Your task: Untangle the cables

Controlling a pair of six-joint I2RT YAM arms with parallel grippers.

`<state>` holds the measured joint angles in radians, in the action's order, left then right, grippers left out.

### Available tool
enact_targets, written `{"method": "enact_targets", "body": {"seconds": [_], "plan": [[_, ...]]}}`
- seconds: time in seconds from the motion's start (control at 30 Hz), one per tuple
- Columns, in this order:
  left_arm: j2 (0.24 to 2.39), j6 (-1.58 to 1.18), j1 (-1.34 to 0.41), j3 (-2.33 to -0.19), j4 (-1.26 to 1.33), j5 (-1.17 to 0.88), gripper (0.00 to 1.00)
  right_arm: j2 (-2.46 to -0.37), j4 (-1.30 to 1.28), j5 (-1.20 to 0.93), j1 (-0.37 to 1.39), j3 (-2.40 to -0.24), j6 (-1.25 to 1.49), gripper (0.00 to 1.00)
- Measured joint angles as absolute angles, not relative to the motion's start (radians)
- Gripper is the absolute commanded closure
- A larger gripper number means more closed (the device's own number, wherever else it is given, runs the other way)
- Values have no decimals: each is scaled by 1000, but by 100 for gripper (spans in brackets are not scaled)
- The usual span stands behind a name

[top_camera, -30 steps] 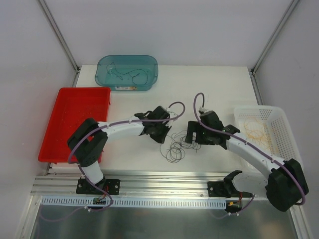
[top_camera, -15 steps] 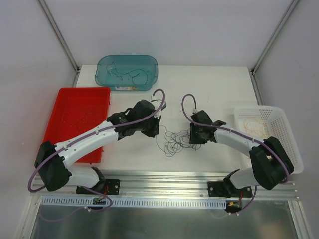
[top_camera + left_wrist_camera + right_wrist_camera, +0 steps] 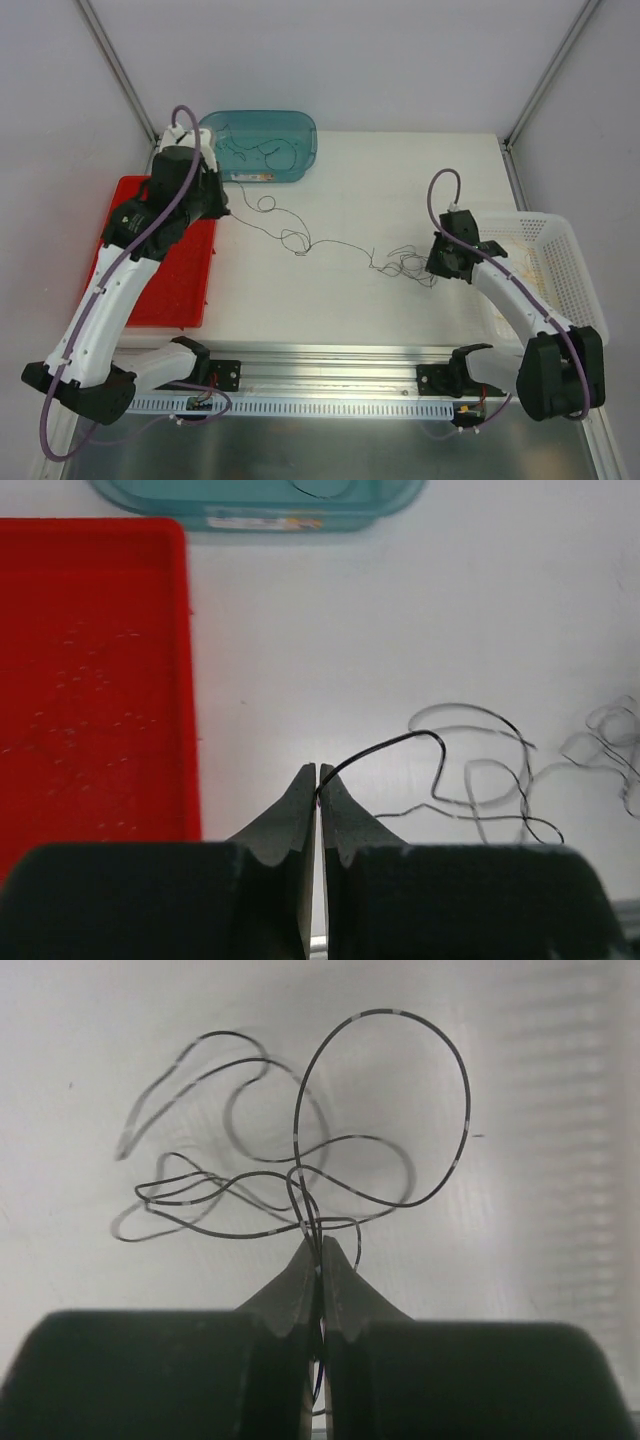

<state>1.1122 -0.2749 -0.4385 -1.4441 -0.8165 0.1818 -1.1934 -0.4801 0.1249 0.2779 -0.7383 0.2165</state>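
On the white table (image 3: 400,180), the thin dark grey-black cables (image 3: 330,243) run left to right between your arms: left gripper (image 3: 318,775) pinched shut on one end beside the red plastic tray (image 3: 90,680), right gripper (image 3: 320,1250) clamped on the tangle of loops (image 3: 405,265), nearer your right.

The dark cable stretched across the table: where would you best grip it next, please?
Probably the small loop cluster midway along the dark cable, from straight above, jaws across it: single strands lead off either side and nothing crowds it.
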Motion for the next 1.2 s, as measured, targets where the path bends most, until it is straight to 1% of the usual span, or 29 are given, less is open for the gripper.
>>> {"method": "enact_targets", "body": {"seconds": [0.2,0.43,0.53,0.67,0.77,0.8,0.83,0.87,0.93,0.97,1.07,1.2], "plan": [[1095,-253,-324,-1618,-942,406,100,-1093,-542,100,127,-739,195,99],[1124,-184,-259,-1774,-1008,651,100,-1072,-572,46,91,-742,181,99],[1141,-167,-248,-1845,-1015,661,100,-1072,-573,9,84,-742,178,99],[1140,-166,-248,-1889,-1008,558,99,-1072,-565,-52,84,-742,173,97],[1142,-169,-248,-1890,-1007,449,98,-1073,-558,-95,88,-742,163,89],[1146,-173,-248,-1889,-1007,414,99,-1073,-558,-105,91,-742,155,80],[1151,-176,-248,-1886,-1005,379,98,-1073,-558,-117,93,-742,149,74],[1153,-179,-248,-1880,-1000,350,99,-1072,-558,-125,97,-742,144,60],[1156,-196,-248,-1853,-981,268,99,-1068,-559,-146,108,-743,125,53],[1156,-201,-248,-1839,-971,239,99,-1061,-562,-154,117,-745,114,48],[1154,-236,-248,-1760,-921,101,100,-1023,-583,-172,162,-781,87,39],[1155,-292,-255,-1625,-847,-74,100,-958,-575,-204,239,-851,58,34]]}}
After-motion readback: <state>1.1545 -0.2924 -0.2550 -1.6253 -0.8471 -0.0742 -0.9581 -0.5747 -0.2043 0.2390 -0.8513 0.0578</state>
